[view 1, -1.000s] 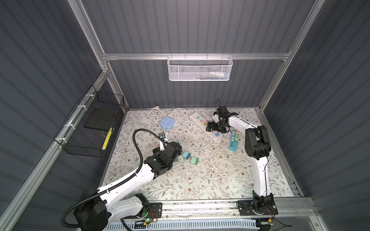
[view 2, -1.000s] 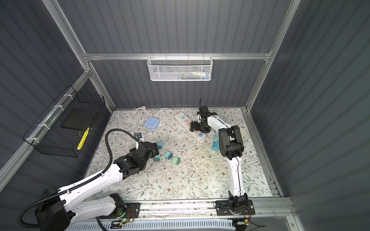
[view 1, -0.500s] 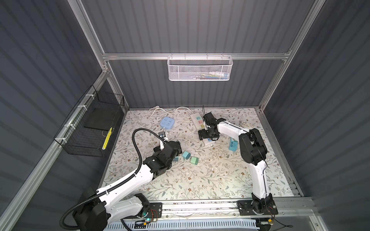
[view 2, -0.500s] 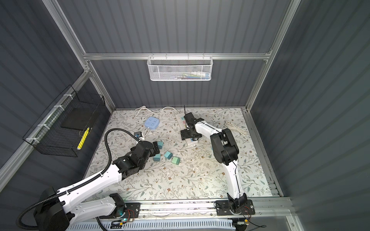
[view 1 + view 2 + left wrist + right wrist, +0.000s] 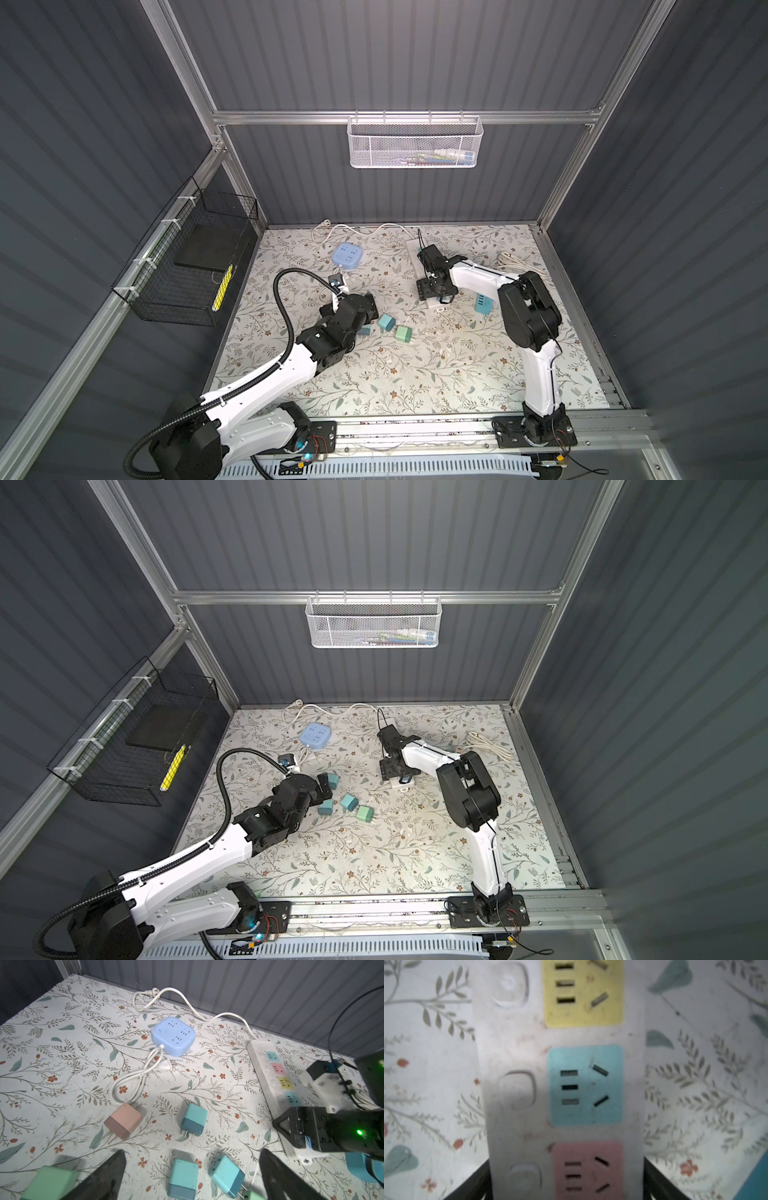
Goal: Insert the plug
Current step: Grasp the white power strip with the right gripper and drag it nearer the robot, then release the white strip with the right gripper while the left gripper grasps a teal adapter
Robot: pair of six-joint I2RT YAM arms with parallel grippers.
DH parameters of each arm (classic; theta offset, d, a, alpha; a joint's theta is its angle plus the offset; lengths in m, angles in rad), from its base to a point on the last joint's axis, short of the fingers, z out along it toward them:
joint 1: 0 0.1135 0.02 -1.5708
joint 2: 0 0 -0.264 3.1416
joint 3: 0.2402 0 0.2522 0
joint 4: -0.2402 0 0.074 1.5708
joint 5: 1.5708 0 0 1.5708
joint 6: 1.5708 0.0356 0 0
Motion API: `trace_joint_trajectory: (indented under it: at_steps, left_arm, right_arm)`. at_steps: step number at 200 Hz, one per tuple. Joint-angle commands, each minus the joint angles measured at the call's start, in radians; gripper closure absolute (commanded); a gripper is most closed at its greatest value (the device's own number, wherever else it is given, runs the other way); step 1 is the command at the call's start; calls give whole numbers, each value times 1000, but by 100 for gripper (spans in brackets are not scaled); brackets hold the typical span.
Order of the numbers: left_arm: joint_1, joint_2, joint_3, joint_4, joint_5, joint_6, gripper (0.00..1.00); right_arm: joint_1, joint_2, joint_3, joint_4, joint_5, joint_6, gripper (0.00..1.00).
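Right gripper (image 5: 435, 292): shifted since a second ago to near end of white power strip (image 5: 268, 1084); jaws astride its edges, grip not discernible. Left gripper (image 5: 193, 1152): wide, unmoved, apart from strip.

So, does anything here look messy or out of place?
Slightly: the plug adapters lie tipped on their sides, scattered over the floral mat, and the white power strip looks grubby with brownish specks.

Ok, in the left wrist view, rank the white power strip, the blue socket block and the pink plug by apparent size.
1. white power strip, clearly largest.
2. blue socket block.
3. pink plug, close behind; it lies nearer the camera, so real order unsure.
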Motion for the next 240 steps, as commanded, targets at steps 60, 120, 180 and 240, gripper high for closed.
trace_joint_trajectory:
  at_steps: [60, 120, 180, 240]
  left_arm:
    - [6, 215, 95, 28, 103, -31, 0]
    - [6, 287, 148, 26, 156, -31, 0]
    - [7, 304, 231, -126, 79, 35, 2]
    - [173, 565, 469, -365, 324, 299, 2]
  right_arm:
    - [221, -393, -525, 80, 96, 359, 20]
    - [327, -512, -654, 79, 67, 508, 7]
    - [328, -796, -616, -46, 198, 390, 2]
    - [292, -1019, -748, 121, 284, 278, 18]
